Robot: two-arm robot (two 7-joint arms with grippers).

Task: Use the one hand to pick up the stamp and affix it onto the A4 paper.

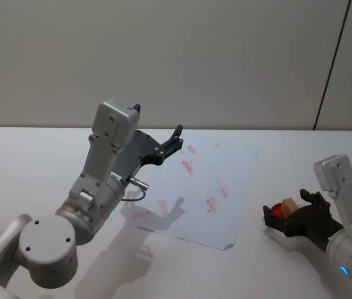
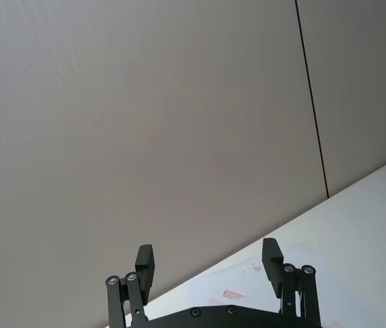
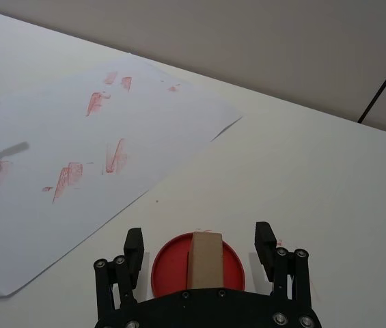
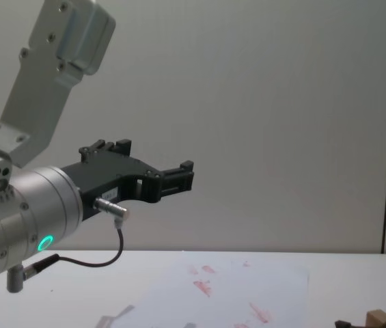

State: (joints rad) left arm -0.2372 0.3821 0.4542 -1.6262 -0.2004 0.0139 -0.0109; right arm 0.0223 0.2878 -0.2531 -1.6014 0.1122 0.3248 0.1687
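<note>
Your right gripper sits low over the table, jaws wide apart and gripping nothing. The stamp stands upright between its fingers, with a gap on each side, resting on a round red pad just under the fingertips. The A4 paper, which bears several red marks, lies flat ahead of this gripper and to its left, apart from the pad. Your left gripper hangs raised on the paper's far side from the tool, jaws spread, empty.
</note>
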